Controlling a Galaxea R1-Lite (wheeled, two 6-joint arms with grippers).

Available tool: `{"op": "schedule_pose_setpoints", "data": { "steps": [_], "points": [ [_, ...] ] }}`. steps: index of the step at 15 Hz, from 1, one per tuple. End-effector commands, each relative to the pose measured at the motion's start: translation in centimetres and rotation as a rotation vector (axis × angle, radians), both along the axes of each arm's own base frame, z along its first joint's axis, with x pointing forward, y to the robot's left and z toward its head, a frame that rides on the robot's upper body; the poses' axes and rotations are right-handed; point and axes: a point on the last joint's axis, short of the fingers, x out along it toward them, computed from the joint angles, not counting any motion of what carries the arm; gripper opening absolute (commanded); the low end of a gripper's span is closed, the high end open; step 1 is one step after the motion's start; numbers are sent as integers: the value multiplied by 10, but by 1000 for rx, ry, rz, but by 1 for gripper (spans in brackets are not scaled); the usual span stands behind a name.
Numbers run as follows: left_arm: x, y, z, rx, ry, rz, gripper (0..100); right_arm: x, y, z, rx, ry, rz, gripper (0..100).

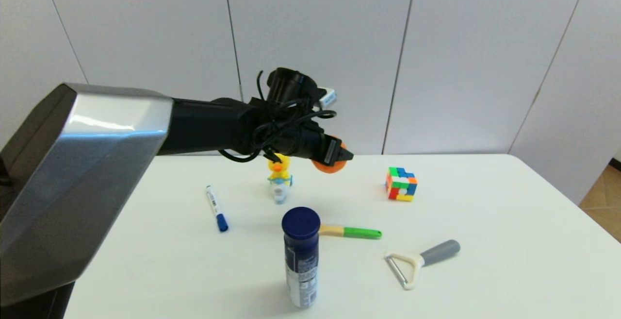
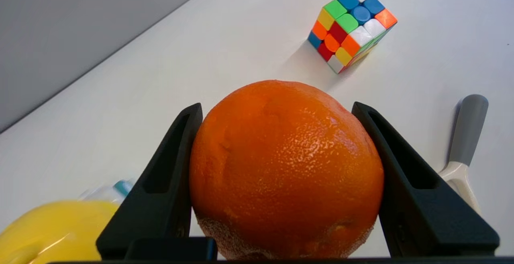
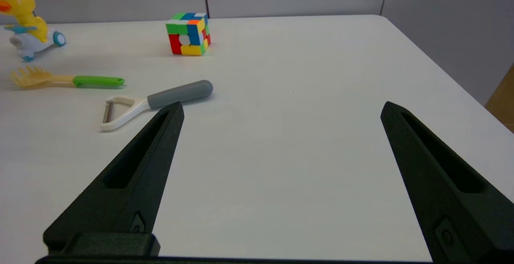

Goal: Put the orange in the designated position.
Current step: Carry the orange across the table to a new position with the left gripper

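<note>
Aloft, left end effector (image 1: 339, 156) clamps orange (image 1: 330, 166) above duck (image 1: 279, 176), cube (image 1: 401, 184) nearby.

The orange (image 1: 330, 166) is held aloft by the left gripper (image 1: 339, 156), above the bench (image 1: 509, 222) — between the toy duck (image 1: 280, 176) and the puzzle cube (image 1: 401, 183). A blue-capped can (image 1: 301, 256) is seen nearer — upright.

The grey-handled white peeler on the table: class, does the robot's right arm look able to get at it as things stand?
Probably yes. The right gripper is open and holds nothing, and only bare white table lies between it and the grey-handled white peeler. The left gripper, holding the round orange, is elsewhere.
</note>
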Motion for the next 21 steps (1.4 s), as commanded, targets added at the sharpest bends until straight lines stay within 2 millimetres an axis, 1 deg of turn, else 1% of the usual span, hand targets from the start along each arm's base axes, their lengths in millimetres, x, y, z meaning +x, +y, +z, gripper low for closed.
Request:
{"op": "schedule_pose_setpoints", "data": {
  "steps": [1, 3, 7, 14, 16, 19, 21],
  "points": [
    [8, -33, -27, -62, 29, -5, 0, 0, 0, 0, 0, 2, 0, 100],
    [11, -45, -37, -90, 15, -14, 0, 0, 0, 0, 0, 2, 0, 100],
    [19, -61, -62, -87, 15, -22, 0, 0, 0, 0, 0, 0, 0, 100],
    [28, -70, -92, -99, -11, -13, 0, 0, 0, 0, 0, 0, 0, 100],
    [30, -74, -96, -121, -42, -12, 0, 0, 0, 0, 0, 2, 0, 100],
    [32, -80, -103, -119, -108, 70, 0, 0, 0, 0, 0, 2, 0, 100],
    [32, -82, -109, -108, -103, 84, 0, 0, 0, 0, 0, 0, 0, 100]
  ]
}}
